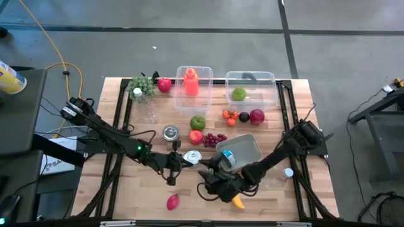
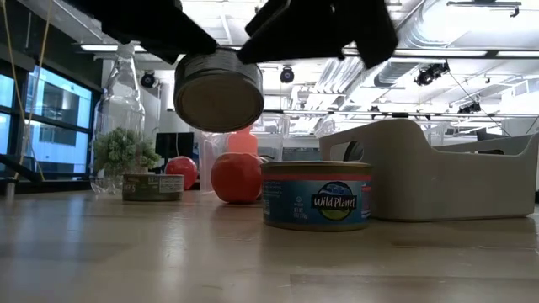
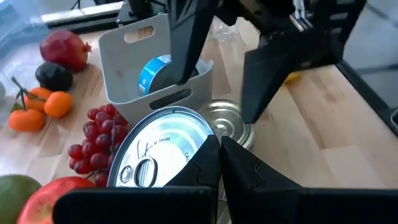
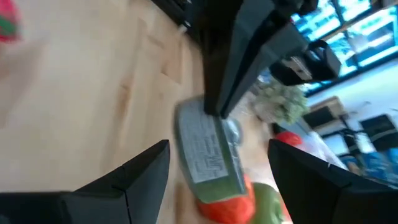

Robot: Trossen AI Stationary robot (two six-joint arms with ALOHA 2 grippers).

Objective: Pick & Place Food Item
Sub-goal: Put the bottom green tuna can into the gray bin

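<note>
A flat tin can (image 3: 158,155) with a pull-tab lid hangs above the table near its middle, and my left gripper (image 1: 180,161) is shut on it. In the low view the can (image 2: 219,88) is well clear of the wood. My right gripper (image 4: 227,180) is open just right of it. Its fingers stand on either side of the can (image 4: 208,152) without touching it. A second can, labelled Wild Planet (image 2: 316,195), stands upright on the table beside the white bin (image 1: 249,148). My left gripper pinches the can at its rim (image 3: 208,152) between its two shut fingers, coming from the table's left and slanting down. The can is lifted clear and tipped onto its edge, its lid (image 3: 155,149) facing back toward my left wrist.
The white bin holds a blue can (image 1: 227,156). Another can (image 1: 170,132), grapes (image 1: 216,139) and apples lie behind the grippers. A banana (image 1: 237,202) and a pink fruit (image 1: 172,202) lie near the front edge. Clear containers (image 1: 251,88) stand at the far edge.
</note>
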